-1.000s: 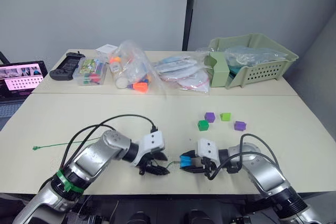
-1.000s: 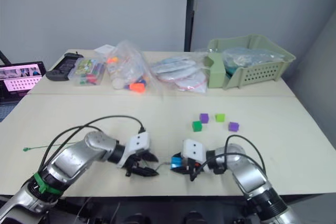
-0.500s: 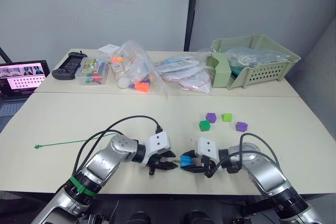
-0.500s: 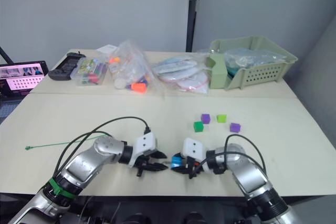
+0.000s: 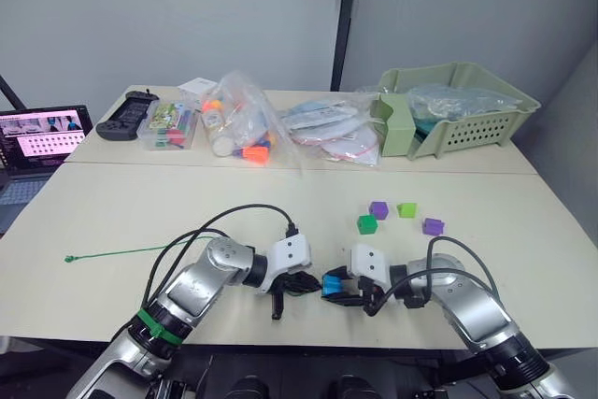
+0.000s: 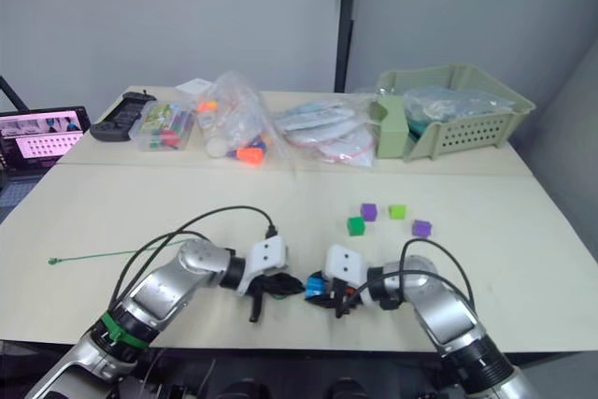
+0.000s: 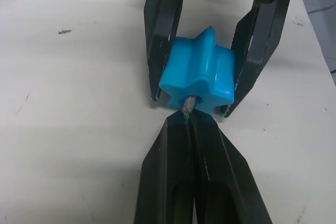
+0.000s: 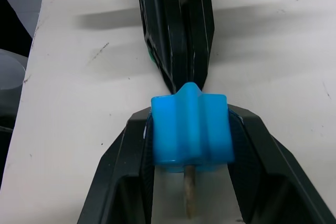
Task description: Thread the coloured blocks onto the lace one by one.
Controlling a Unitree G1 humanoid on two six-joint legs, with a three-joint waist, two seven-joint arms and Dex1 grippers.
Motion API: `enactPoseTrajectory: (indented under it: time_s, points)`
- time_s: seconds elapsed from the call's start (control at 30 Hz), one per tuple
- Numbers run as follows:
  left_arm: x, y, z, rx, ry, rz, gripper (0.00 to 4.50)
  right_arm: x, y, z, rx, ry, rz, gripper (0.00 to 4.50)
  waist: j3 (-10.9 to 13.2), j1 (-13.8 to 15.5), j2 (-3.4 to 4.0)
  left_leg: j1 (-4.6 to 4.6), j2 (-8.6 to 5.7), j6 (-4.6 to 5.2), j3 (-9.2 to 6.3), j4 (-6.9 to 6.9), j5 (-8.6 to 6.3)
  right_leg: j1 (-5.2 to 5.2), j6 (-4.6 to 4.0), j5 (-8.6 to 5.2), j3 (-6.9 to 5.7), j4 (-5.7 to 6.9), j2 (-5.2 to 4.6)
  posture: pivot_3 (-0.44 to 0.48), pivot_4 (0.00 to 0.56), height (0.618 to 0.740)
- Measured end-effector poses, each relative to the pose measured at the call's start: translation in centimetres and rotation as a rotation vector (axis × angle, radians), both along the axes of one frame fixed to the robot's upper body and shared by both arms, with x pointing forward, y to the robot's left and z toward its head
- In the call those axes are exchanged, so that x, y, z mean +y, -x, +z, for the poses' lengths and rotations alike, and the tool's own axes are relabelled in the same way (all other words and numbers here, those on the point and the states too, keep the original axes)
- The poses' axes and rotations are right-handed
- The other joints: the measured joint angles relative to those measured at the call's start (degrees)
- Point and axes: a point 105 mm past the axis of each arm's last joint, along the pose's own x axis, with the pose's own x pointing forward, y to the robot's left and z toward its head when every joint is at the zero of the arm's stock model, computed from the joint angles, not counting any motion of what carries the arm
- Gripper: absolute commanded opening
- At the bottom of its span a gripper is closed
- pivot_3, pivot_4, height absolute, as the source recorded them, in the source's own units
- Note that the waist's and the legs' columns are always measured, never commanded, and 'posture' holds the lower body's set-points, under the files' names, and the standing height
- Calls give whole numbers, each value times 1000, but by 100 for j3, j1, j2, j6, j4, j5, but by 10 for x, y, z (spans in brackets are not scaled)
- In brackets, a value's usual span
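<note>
Five coloured blocks are counted on the table: one bright blue block, one dark green block, one lime green block and two purple blocks, at and. One lace is seen. Two grippers are counted, the left gripper and the right gripper. One green basket, one laptop and one black controller are counted, and several plastic bags, whose number cannot be told exactly.
</note>
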Motion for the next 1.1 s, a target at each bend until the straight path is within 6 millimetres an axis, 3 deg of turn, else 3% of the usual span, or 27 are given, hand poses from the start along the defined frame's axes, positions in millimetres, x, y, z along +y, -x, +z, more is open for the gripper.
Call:
enactPoseTrajectory:
  time_s: [0.23, 0.4, 0.47, 0.6, 0.67, 0.7, 0.97, 1.1]
  points:
    - [-1, 0, 1, 9, -22, -14, 47, 0, 0, 0, 3, 2, -3, 1370, 0, 5, 0, 1, 0, 0, 0, 0, 0, 1, 3, -1, 0, -1, 0, 0, 150, 740]
    - [5, 2, 1, 35, -36, -26, 1570, 1, 0, -1, 6, 2, -2, 1370, 0, -2, 0, 0, 1, 0, 0, 0, 0, 0, 3, -2, 0, -1, 0, 0, 150, 740]
    - [11, 2, 4, 34, -45, -23, 2201, 3, 1, -1, 11, -5, -3, 2410, 0, -11, 0, -1, 3, 0, -1, 0, 0, -3, 3, -2, -1, -1, 2, 0, 150, 740]
    - [14, 5, 8, 27, -60, -35, 3503, 0, -1, -2, 25, -6, -35, 3706, 0, -13, 1, -11, 2, 0, -1, -1, 0, -12, 1, -1, -1, -2, 1, 0, 150, 740]
    - [14, 6, 11, 17, -65, -43, 3544, -3, 0, 0, 23, 1, -51, 4398, 1, -7, 1, -22, 1, 0, -2, -1, 0, -21, 1, 0, -1, -2, 0, 0, 150, 740]
    - [12, 7, 11, 12, -66, -47, 3544, -7, 1, 1, 26, 1, -59, 4457, 1, 13, 1, -31, 0, 0, -3, -1, 0, -26, 1, 0, -3, -3, -1, 0, 150, 740]
    - [-16, 1, 15, -92, -95, -85, 3544, -37, 15, 8, 37, 39, -104, 4457, 1, 13, 0, -68, -3, 0, -3, 6, 0, -63, 5, 3, -1, -1, -2, 0, 150, 740]
    - [-26, 1, 15, -132, -106, -113, 3544, -42, 16, 7, 39, 50, -122, 4457, 1, -14, 0, -78, -2, 1, -1, 6, 0, -78, 4, 4, 2, 4, 1, 0, 150, 740]
